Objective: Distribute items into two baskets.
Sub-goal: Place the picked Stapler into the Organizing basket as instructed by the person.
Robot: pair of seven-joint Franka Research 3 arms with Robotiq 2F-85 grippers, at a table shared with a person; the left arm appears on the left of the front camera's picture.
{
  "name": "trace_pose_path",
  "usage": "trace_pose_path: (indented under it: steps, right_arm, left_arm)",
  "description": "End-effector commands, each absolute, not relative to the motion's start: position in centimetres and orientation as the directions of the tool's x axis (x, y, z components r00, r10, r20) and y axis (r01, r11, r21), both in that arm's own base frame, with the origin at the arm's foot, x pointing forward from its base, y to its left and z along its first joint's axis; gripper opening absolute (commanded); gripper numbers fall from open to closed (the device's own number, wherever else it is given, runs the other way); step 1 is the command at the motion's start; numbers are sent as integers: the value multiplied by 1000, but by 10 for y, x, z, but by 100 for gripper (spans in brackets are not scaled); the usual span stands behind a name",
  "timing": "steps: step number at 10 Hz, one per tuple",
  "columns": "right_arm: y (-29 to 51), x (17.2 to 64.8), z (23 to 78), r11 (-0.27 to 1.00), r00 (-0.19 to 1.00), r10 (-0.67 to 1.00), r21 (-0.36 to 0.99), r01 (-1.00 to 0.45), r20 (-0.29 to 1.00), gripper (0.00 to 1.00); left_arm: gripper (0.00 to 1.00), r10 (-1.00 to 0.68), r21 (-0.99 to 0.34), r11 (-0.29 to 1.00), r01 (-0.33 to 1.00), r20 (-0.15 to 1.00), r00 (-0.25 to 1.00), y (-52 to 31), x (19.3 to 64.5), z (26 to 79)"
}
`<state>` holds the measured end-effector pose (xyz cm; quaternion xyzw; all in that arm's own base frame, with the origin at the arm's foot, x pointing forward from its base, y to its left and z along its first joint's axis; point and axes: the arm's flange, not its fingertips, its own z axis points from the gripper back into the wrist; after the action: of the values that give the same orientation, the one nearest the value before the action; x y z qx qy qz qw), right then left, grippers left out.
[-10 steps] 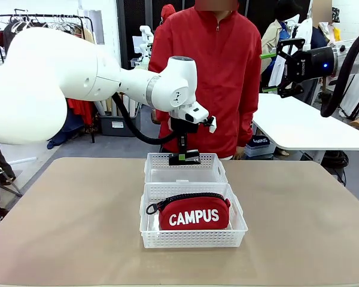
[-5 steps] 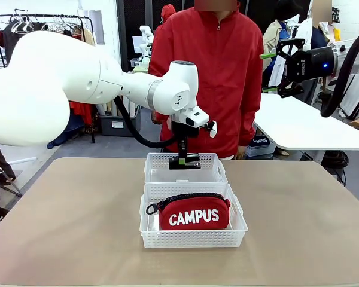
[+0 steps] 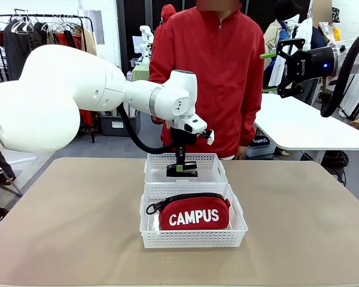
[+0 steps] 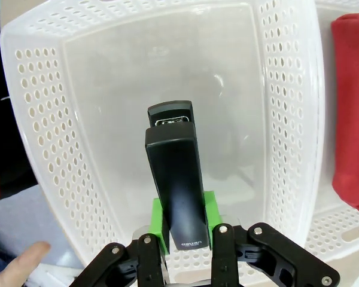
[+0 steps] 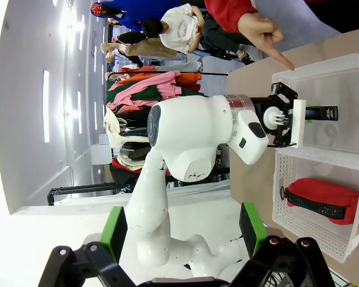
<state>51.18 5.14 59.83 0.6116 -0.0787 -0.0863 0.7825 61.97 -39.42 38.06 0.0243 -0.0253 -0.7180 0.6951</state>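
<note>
My left gripper [image 3: 181, 168] is shut on the slim black stapler [image 3: 182, 172] and holds it down inside the far white basket [image 3: 153, 161]. In the left wrist view the stapler [image 4: 175, 191] is pinched between the green pads [image 4: 157, 218] above the basket's clear bottom [image 4: 107, 119]; I cannot tell whether it touches. The red CAMPUS pouch [image 3: 194, 213] lies in the near basket [image 3: 191, 240], and its edge [image 4: 350, 107] also appears in the left wrist view. My right gripper [image 3: 274, 58] hangs open high at the right, far from both baskets; its green fingers [image 5: 113, 230] hold nothing.
A person in a red jacket [image 3: 218, 72] stands at the far edge behind the baskets, one hand [image 5: 266, 39] pointing at the far basket. A fingertip [image 4: 24, 269] lies by that basket's rim. The tan tabletop [image 3: 66, 227] is bare on both sides of the baskets.
My left gripper has lowered the stapler from above the far basket's rim down into that basket. The pouch, the baskets and the right arm have not moved.
</note>
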Motion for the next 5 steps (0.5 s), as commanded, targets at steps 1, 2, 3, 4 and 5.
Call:
trace_pose_path:
  steps: [1, 2, 3, 4, 5]
  right_arm:
    - [53, 511, 601, 229, 973, -233, 972, 51, 4, 100]
    - [53, 511, 601, 229, 973, -233, 972, 51, 4, 100]
    - [53, 511, 601, 229, 973, -233, 972, 51, 4, 100]
    - [53, 511, 601, 229, 973, -233, 972, 51, 4, 100]
    - [53, 511, 601, 229, 973, -233, 972, 51, 4, 100]
  left_arm:
    - [0, -998, 44, -45, 998, 52, -47, -396, 631, 384]
    - [0, -997, 27, -45, 999, 56, -46, -396, 633, 378]
    - [0, -997, 24, -46, 999, 60, -47, -395, 635, 373]
    - [0, -997, 17, -40, 999, 62, -41, -395, 637, 369]
    - [0, -997, 16, -36, 999, 60, -37, -395, 637, 366]
